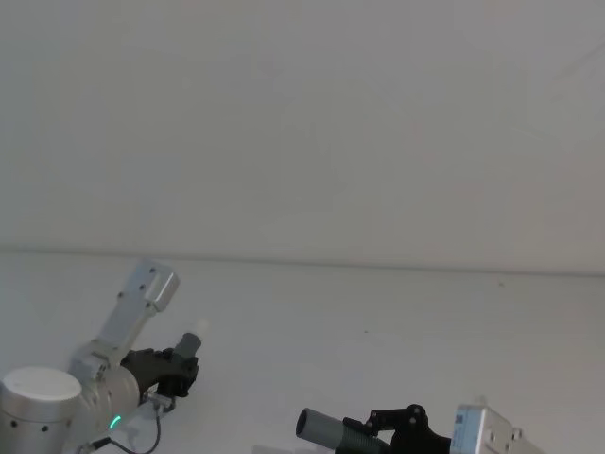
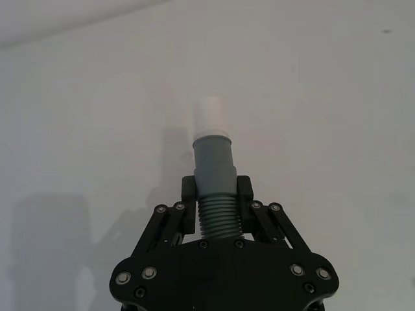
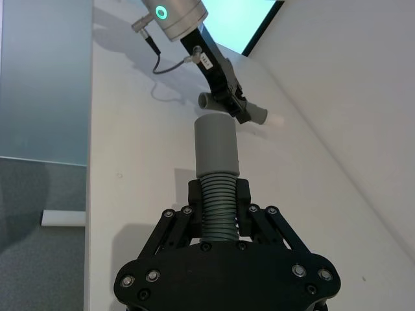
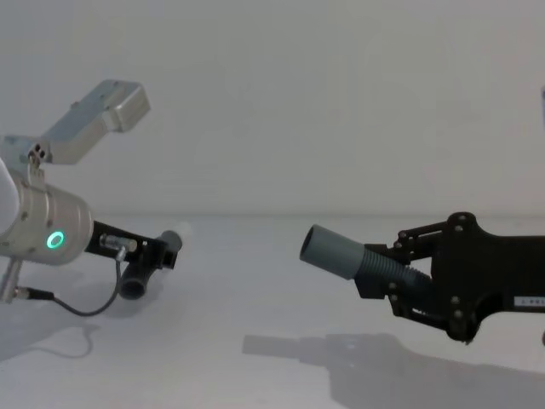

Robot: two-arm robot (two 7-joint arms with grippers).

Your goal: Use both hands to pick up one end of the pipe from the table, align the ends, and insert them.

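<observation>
My left gripper [image 1: 180,364] is shut on the ribbed middle of one dark grey pipe [image 2: 213,165] piece, whose white plug tip [image 2: 209,116] sticks out past the fingers. My right gripper [image 4: 383,273] is shut on the other pipe [image 4: 332,251] piece, with the open socket mouth [image 1: 307,423] pointing left. Both pieces hang above the off-white table [image 4: 255,341], a clear gap apart. From the right wrist, the socket piece [image 3: 217,149] points toward the left gripper [image 3: 230,100] and the plug tip [image 3: 273,120] farther off.
A plain white wall [image 1: 302,123] rises behind the table's far edge. In the right wrist view the table's side edge [image 3: 89,194] drops to grey floor, and a bright panel [image 3: 243,23] stands beyond the left arm. A thin cable [image 4: 77,307] loops under the left wrist.
</observation>
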